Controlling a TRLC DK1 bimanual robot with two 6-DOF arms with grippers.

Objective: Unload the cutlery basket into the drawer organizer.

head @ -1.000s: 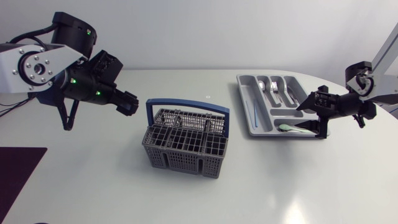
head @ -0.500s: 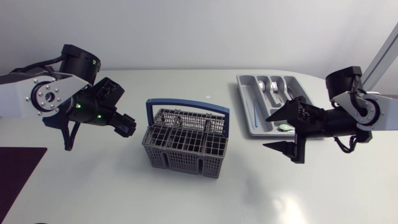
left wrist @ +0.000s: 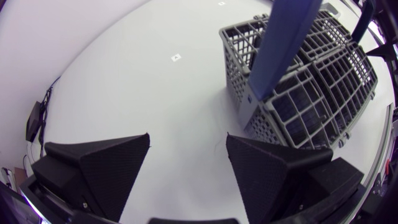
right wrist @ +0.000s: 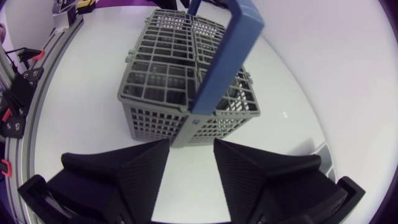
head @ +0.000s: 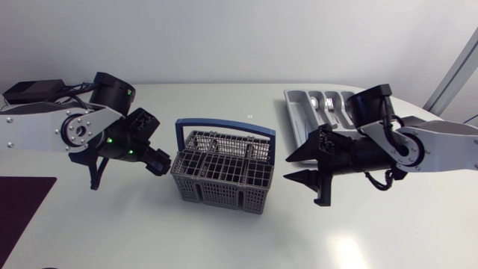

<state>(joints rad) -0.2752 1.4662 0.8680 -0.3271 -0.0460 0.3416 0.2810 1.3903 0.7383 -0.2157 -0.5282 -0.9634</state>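
Observation:
The grey cutlery basket [head: 224, 170] with its blue handle [head: 224, 125] stands mid-table. I cannot make out what lies in it. The grey drawer organizer [head: 297, 127] lies at the back right with metal cutlery [head: 329, 105] in its slots, partly hidden by my right arm. My left gripper [head: 159, 164] is open just off the basket's left end; in its wrist view the basket [left wrist: 311, 93] lies ahead of the wide-apart fingers. My right gripper [head: 302, 168] is open and empty, a little right of the basket. In the right wrist view the basket [right wrist: 180, 93] is just ahead.
A dark purple mat [head: 22, 202] lies at the table's front left corner. The white table's curved edge runs close behind and to the right of the organizer.
My right arm has swung from the organizer leftward toward the basket, its fingers now closer together. My left arm has come down and rightward to the basket's left end.

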